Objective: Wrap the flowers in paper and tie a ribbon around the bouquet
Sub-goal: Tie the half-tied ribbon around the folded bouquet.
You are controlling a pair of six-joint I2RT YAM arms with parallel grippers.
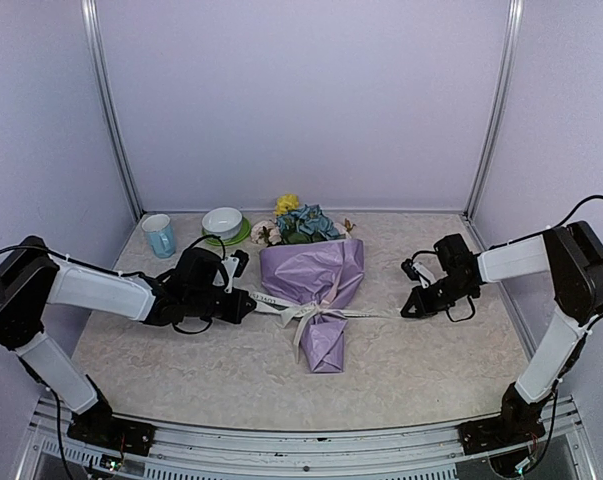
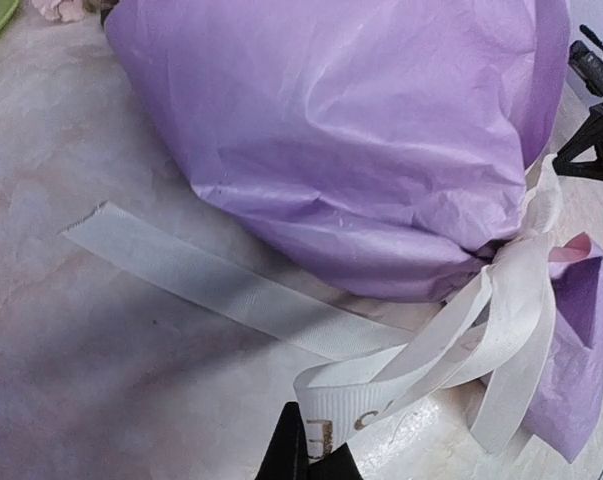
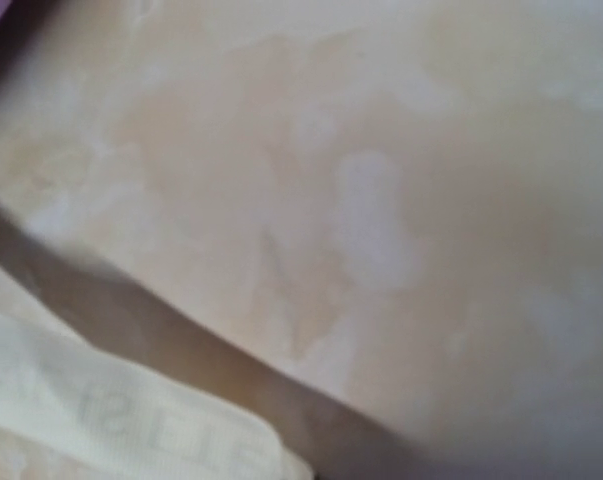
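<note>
While the bouquet (image 1: 319, 290) lies on the table (image 1: 181, 370) btwn the two arms, top view shows L gripper (image 1: 247, 303) clamped on one ribbon (image 1: 306, 313) tail, knot just to the right of its tips. R gripper (image 1: 409, 310) is closed too, w/ the other tail running thin & straight to its tips. Flowers (image 1: 303, 222) stick out the far end of the paper (image 1: 326, 270), beyond both jaws.

L wrist view: jaws pinch a printed bit of ribbon (image 2: 341, 415) at btm edge. Knot is just ahead & right of them, paper (image 2: 361, 140) ahead, a loose tail flat on the table to their left.

R wrist view: blurry. Printed ribbon (image 3: 101, 415) at btm left, raised off the table (image 3: 401, 200), shadow under it. Fingers aren't in shot, so the grip looks likely, not certain.
</note>
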